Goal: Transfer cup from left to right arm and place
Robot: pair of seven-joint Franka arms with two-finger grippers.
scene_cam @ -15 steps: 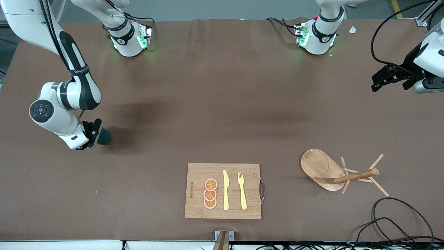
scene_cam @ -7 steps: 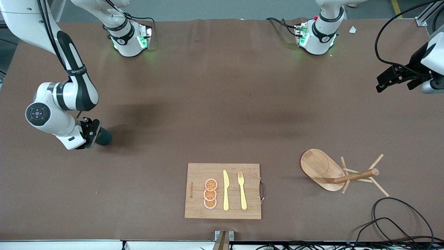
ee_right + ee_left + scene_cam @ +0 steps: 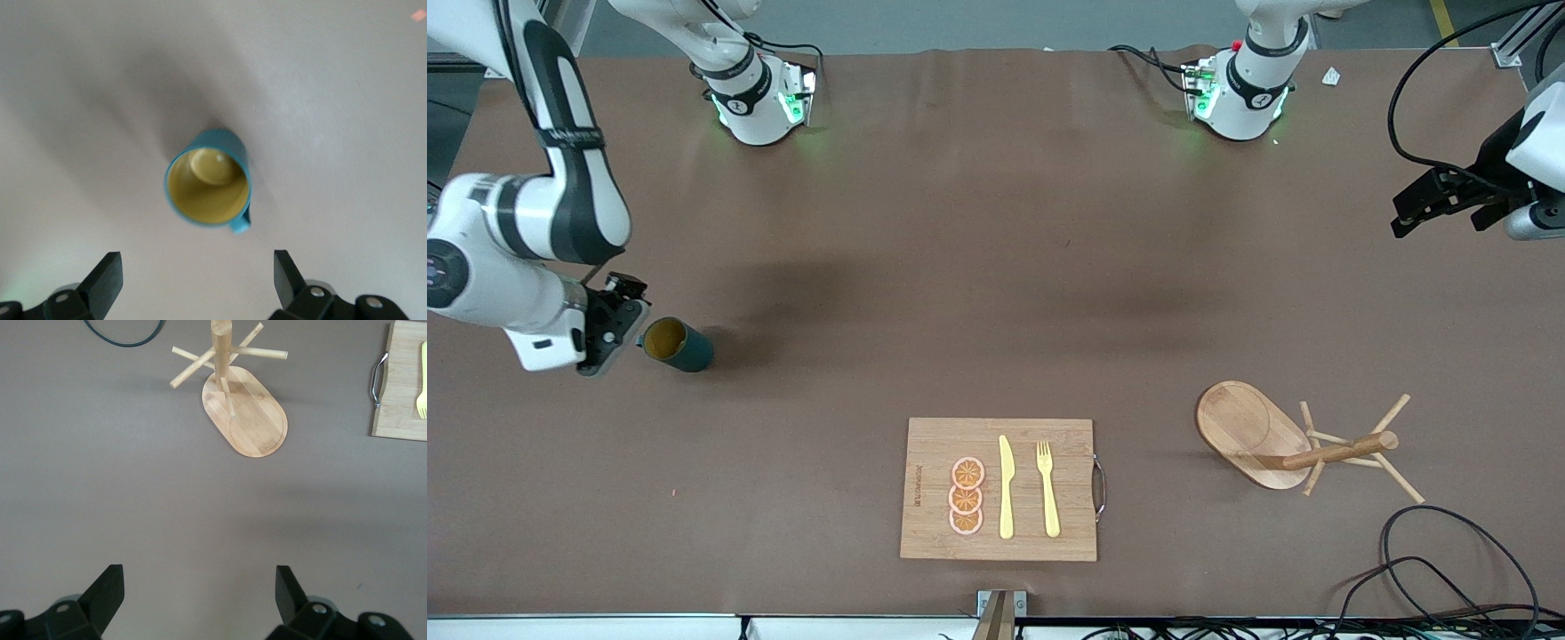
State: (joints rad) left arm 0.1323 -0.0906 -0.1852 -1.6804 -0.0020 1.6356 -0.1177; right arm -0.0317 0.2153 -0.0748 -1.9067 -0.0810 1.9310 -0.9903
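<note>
Now released: my right gripper (image 3: 618,320) has drawn back from the cup (image 3: 677,345), its fingers (image 3: 107,277) spread wide and holding nothing. A second ago they were closed about it. The cup stands upright and alone on the bench (image 3: 996,267), near the edge at the right arm's end, its mouth in full view. My left gripper (image 3: 1436,200) waits over the edge at the left arm's end, fingers (image 3: 110,587) wide and empty. In my judgement the placement is done; only withdrawal remains.

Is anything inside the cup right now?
Nothing shows inside the cup: the right wrist view shows only its bare yellowish inside. What is under it is covered.
</note>
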